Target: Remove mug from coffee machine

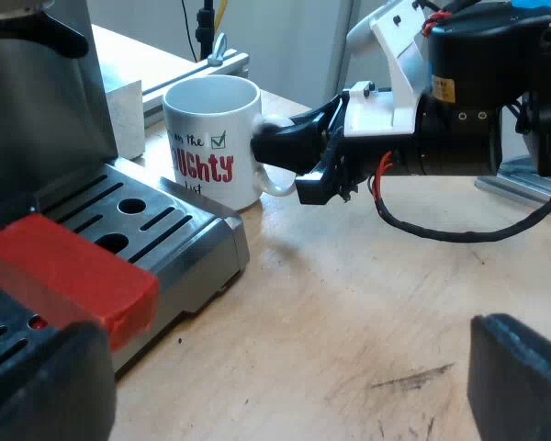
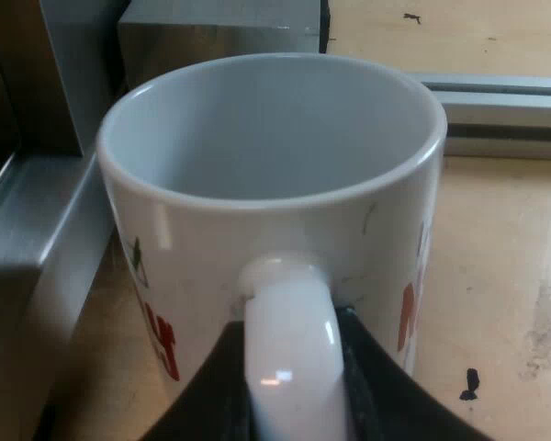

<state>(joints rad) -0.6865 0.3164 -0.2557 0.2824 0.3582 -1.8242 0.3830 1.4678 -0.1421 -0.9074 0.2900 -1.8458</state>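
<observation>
The espresso machine (image 1: 37,110) stands on the wooden table (image 1: 349,312), its slotted drip tray (image 1: 197,230) reaching out at its foot. The mug (image 1: 207,138) is already off that tray, upright just beside the tray's far corner; whether its base rests on the wood or hangs just above it I cannot tell. A grey metal block (image 1: 124,115) sits close behind the mug, by the machine's side. The holder's red handle end (image 1: 69,276) juts from the machine's front, close by one finger of the left gripper (image 1: 285,377), whose fingers stand wide apart over bare table with nothing between them. The right gripper (image 2: 292,386) is closed on the mug's handle (image 2: 289,349), one black finger pressed to each side of the loop, low on it. Judged from this, the step in hand is to bring the mug clear of the machine and set it down. To do it well, the pinch should be firm, since a grip on the handle alone lets the cup's weight turn it about the fingers; the rim should be level; the mug should be drawn away from the tray's edge and the block rather than along them, so its wall knocks no metal; the base should sit flat on open wood, well apart from the tray, before the fingers part; the left arm does best out of that path.
</observation>
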